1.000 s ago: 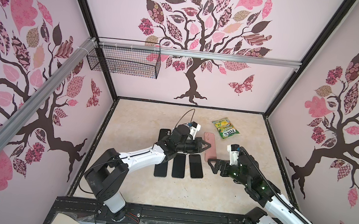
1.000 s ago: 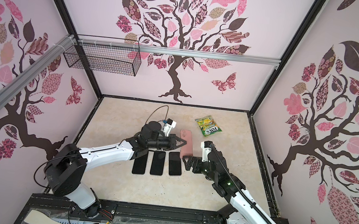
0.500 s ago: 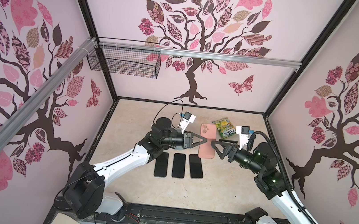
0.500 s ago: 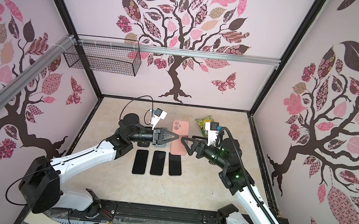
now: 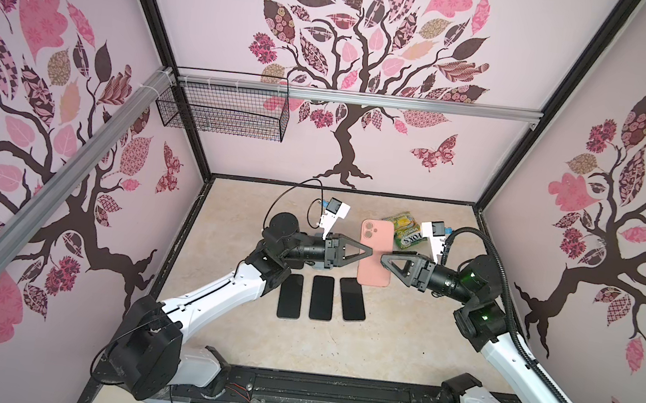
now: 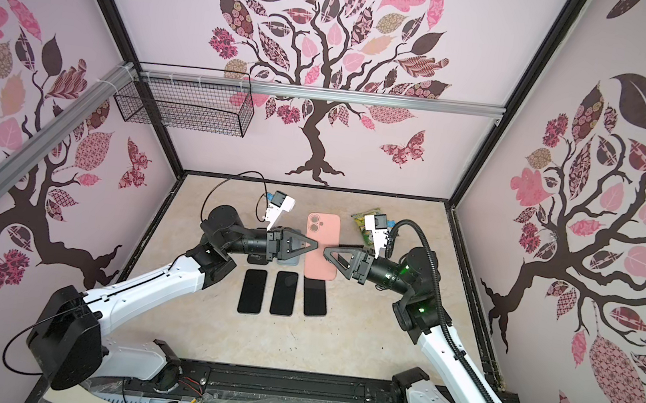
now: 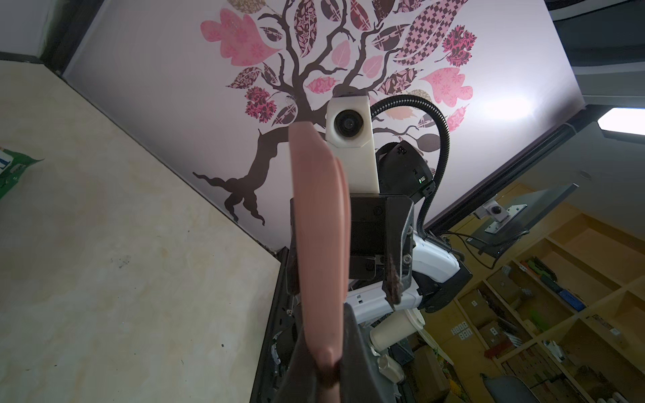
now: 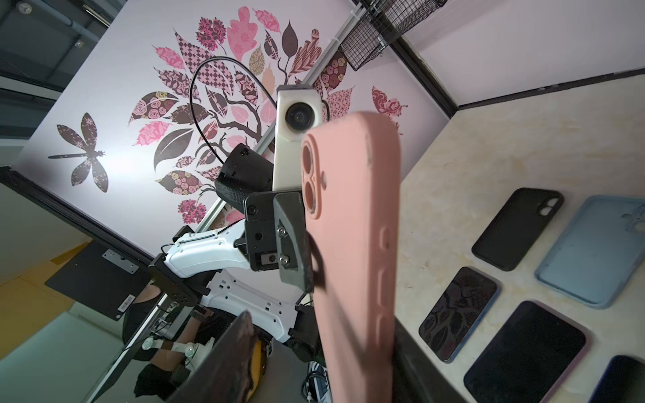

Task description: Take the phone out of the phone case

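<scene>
You have the pink phone case [image 5: 375,259] lifted clear of the surface [image 5: 336,350]. It hangs between the two arms, with its back and camera cutout facing up in both top views. Your left fingers [image 5: 364,252] are clamped tight on one long edge. That holds the case steady in the air so the other arm can work on it. Your right fingers [image 5: 387,258] sit astride the opposite long edge but are not gripping. The right wrist view shows one finger [image 8: 230,352] standing apart from the case's back.

Pinkish lens rings fill the cutout, so the phone likely sits inside, though its screen side is hidden. Three bare phones [image 5: 322,298] lie in a row nearer the robot's base, beside an empty black case [image 8: 516,226] and a blue case [image 8: 593,251]. This pair probably belongs alongside them once separated.
</scene>
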`<control>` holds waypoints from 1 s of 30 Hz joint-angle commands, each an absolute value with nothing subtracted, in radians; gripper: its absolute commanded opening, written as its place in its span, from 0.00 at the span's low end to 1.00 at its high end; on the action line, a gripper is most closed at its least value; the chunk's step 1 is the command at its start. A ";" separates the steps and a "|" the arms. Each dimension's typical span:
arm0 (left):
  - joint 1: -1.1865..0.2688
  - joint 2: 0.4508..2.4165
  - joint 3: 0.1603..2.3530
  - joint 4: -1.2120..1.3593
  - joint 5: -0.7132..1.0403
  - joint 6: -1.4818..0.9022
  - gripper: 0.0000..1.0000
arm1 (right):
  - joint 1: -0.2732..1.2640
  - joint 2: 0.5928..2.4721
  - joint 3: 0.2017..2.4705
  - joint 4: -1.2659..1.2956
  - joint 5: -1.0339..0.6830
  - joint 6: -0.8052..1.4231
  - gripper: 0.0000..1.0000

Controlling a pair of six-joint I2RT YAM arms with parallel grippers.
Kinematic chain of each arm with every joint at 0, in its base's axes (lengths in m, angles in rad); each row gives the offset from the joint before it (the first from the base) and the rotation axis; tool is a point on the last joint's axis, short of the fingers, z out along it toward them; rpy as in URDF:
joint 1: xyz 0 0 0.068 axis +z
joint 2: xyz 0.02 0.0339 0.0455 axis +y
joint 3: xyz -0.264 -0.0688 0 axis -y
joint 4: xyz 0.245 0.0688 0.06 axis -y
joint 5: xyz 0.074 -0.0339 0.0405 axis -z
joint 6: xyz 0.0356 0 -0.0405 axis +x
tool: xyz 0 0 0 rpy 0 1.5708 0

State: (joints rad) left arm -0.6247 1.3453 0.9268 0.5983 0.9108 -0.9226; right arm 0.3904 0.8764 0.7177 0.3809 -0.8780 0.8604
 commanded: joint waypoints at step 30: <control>-0.605 1.421 0.911 0.681 0.978 -0.966 0.00 | 0.392 0.834 0.714 0.694 -0.988 1.112 0.00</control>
